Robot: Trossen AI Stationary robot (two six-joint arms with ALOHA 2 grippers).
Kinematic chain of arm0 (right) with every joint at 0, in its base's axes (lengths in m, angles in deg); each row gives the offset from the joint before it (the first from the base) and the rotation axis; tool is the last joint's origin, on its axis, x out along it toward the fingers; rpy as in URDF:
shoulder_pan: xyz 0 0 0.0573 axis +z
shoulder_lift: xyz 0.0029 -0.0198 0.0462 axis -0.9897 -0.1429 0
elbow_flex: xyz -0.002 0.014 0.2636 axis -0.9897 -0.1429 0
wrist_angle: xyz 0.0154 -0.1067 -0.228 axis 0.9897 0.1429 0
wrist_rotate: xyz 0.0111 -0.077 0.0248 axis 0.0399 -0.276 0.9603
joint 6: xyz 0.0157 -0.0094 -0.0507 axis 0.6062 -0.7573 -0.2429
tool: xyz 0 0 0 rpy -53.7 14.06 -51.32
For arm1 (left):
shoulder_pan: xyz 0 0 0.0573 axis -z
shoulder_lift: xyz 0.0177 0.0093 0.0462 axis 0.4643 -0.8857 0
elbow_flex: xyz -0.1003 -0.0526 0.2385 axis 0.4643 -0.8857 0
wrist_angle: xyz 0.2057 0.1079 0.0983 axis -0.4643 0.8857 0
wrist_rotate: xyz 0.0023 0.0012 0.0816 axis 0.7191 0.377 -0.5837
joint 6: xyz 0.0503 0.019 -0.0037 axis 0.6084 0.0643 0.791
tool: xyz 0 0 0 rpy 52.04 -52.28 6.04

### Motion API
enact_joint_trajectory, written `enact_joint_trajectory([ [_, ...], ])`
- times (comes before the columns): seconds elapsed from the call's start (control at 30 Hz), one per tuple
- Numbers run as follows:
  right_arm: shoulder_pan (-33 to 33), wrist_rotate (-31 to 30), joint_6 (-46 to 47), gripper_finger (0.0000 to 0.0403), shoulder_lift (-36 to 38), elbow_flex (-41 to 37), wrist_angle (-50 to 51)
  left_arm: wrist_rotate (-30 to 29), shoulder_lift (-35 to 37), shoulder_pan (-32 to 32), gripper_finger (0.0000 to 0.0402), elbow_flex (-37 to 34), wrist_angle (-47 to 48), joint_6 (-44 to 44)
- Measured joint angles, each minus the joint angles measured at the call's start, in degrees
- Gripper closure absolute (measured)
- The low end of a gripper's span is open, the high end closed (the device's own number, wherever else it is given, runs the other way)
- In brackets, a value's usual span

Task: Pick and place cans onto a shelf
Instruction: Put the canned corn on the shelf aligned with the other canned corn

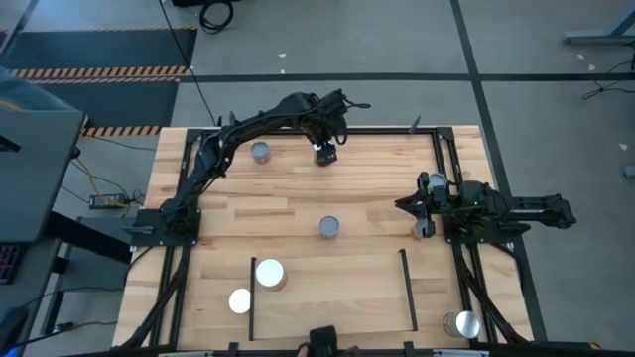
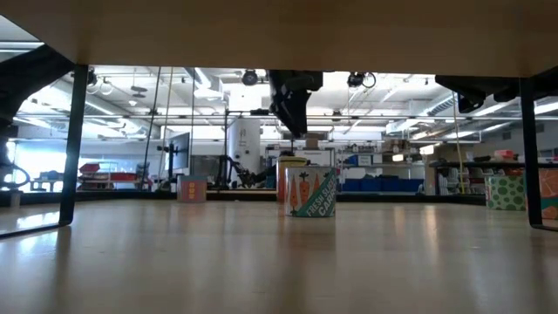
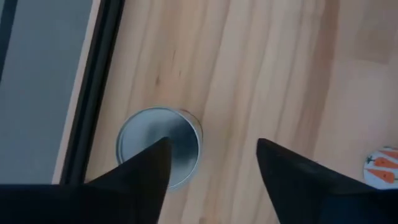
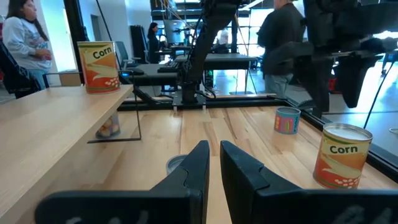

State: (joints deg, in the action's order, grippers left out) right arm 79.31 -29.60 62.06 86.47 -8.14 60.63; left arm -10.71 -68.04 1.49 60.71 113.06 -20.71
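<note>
My left gripper (image 1: 325, 151) is open over the table's far edge, pointing down, above a Corn can with a grey-silver top (image 3: 158, 152). The can stands upright on the table, partly behind one fingertip (image 3: 155, 155). The right wrist view shows the gripper clear above this can (image 4: 342, 155). My right gripper (image 4: 214, 162) is shut and empty, above the table's right side. The shelf (image 1: 337, 297) is a raised pale-wood panel between two black rails at the near edge. A white-topped can (image 1: 270, 273) stands on its far left corner.
A carrot-labelled can (image 1: 329, 227) stands mid-table. A grey-topped can (image 1: 261, 152) stands to the left of my left gripper. A white-topped can (image 1: 239, 300) sits by the shelf's left rail, and a silver-topped one (image 1: 461, 323) at the near right. People stand beyond the table.
</note>
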Motion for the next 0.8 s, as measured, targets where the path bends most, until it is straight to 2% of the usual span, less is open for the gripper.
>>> enact_joint_trajectory([
  [0.13,0.0,0.0,0.0,0.0356,0.0,0.0,0.0,-0.2,-0.1,-0.7,0.0149,0.0,-0.7,0.5],
  [0.4,0.0,0.0,0.0,0.0356,0.0,0.0,0.0,-0.2,-0.1,-0.6,0.0060,0.0,-5.3,-1.7],
  [0.53,0.0,0.0,0.0,0.0356,0.0,0.0,0.0,-3.2,-1.0,-0.8,0.0033,0.1,-6.2,-6.3],
  [0.67,0.0,0.0,0.0,0.0356,0.0,0.0,0.0,-6.5,-1.0,-0.9,0.0022,0.0,-5.4,-10.7],
  [0.8,0.0,0.0,0.0,0.0356,0.0,0.0,0.0,-8.7,-1.0,-0.6,0.0021,0.0,-4.5,-20.5],
])
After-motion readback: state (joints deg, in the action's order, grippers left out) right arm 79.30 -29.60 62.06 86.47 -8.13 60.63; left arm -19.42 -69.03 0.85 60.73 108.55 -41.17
